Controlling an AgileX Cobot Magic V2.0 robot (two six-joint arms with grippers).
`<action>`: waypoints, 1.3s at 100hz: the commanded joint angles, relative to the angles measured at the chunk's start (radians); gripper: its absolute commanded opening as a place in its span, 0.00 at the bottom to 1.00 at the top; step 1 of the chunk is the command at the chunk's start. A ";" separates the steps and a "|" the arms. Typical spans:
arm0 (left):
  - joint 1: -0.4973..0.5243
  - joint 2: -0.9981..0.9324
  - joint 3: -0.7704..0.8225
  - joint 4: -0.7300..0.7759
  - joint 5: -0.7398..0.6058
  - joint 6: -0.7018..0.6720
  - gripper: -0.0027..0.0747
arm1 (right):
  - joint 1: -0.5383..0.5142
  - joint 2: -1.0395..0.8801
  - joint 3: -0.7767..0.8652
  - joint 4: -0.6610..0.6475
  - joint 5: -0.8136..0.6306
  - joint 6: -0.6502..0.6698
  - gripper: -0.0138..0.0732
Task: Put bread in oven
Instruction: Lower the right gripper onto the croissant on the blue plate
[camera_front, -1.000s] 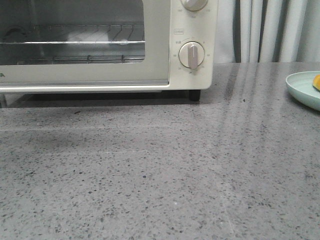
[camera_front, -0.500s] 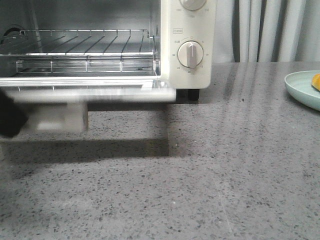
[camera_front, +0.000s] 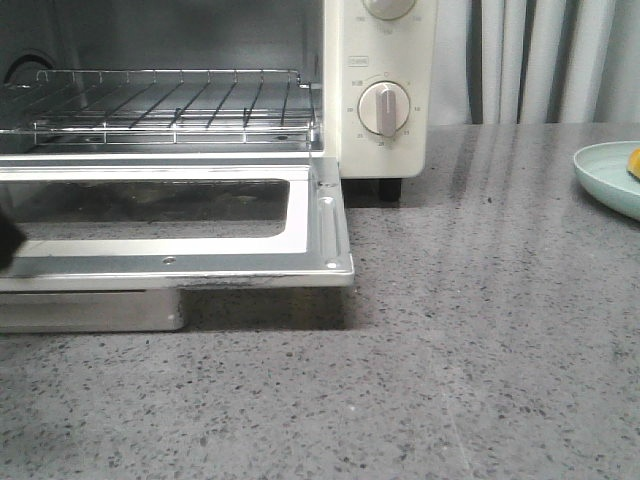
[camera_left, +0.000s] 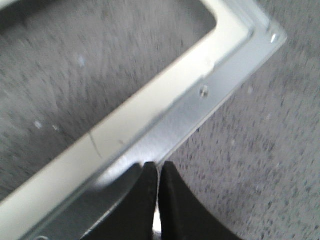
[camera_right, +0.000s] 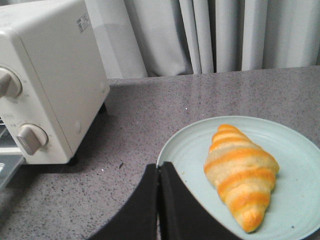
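The cream-white oven (camera_front: 380, 90) stands at the back left, its glass door (camera_front: 300, 215) lying open and flat, and the wire rack (camera_front: 170, 105) inside is bare. The bread (camera_right: 240, 172), golden with cream stripes, lies on a pale green plate (camera_right: 190, 145); only its tip (camera_front: 634, 163) shows at the front view's right edge. My left gripper (camera_left: 159, 167) is shut, tips just over the door's metal front edge (camera_left: 200, 110); it is a dark shape (camera_front: 8, 243) at the far left. My right gripper (camera_right: 159, 167) is shut and empty over the plate's near rim, left of the bread.
The door's handle (camera_front: 90, 312) hangs under its front edge, close to the grey speckled counter (camera_front: 450, 380). The plate (camera_front: 610, 175) sits at the far right. Grey curtains (camera_front: 540, 60) hang behind. The oven's knobs (camera_front: 383, 108) face front.
The oven door has swung down from shut to fully open and flat. My left gripper has come into the front view at the left edge.
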 joint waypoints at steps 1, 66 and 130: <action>0.003 -0.107 -0.027 -0.056 -0.083 -0.016 0.01 | 0.002 0.065 -0.117 -0.004 0.018 -0.013 0.08; 0.003 -0.551 -0.027 -0.050 -0.165 -0.016 0.01 | -0.061 0.858 -0.709 -0.197 0.593 -0.013 0.46; 0.006 -0.571 -0.027 -0.052 -0.149 -0.016 0.01 | -0.182 1.133 -0.703 -0.188 0.480 -0.013 0.47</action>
